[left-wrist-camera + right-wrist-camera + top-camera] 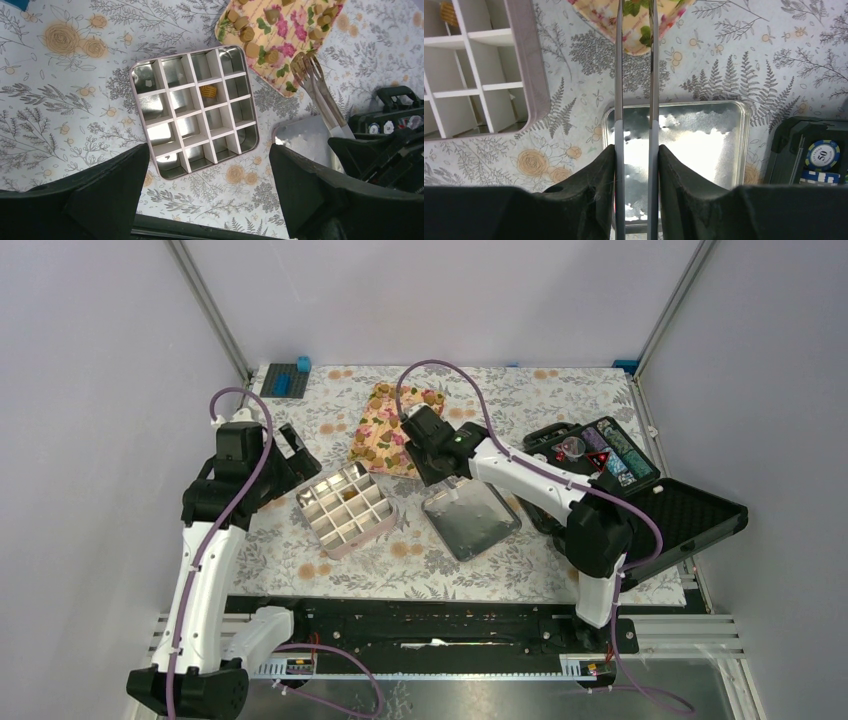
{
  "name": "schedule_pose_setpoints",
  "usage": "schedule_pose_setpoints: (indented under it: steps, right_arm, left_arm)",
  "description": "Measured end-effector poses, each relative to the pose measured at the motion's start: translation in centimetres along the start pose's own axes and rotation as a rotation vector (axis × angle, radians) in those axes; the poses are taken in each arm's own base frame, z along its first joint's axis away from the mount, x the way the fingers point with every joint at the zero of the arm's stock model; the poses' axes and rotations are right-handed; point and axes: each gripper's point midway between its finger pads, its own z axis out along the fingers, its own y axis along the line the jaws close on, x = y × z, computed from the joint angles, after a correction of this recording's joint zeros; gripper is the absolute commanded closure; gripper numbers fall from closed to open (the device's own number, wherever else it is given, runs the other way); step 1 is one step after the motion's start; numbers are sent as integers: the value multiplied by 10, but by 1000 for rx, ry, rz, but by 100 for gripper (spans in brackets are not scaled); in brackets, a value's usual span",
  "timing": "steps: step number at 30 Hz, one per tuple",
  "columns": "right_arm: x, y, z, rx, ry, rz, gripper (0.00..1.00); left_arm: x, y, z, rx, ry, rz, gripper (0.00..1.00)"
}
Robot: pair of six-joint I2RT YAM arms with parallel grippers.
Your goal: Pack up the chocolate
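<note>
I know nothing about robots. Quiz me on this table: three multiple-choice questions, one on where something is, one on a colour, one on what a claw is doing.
1. Where do most chocolates lie? A on the tray; B in a jar; C in a bag.
2. The tray's printed flowers are: A blue; B pink; C black.
3. The right gripper is: A open and empty; B shut on tongs; C shut on a spoon.
Answers: A, the lumps crowd the tray; B, pink blooms show in the left wrist view; B, its fingers clamp both tong arms.
</note>
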Motion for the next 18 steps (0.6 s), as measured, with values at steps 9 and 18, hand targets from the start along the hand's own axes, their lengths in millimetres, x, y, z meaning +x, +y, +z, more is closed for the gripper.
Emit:
schedule_pose_setpoints:
  steps: [9, 18]
  right_arm:
    - [-3, 54, -27, -81, -34, -91, 68]
    - [-8, 101, -51, -179, -76, -139, 68]
  left_arm:
    - [-2, 20, 19, -106, 33, -25, 1]
    - [-18, 32, 17, -144, -1, -67, 1]
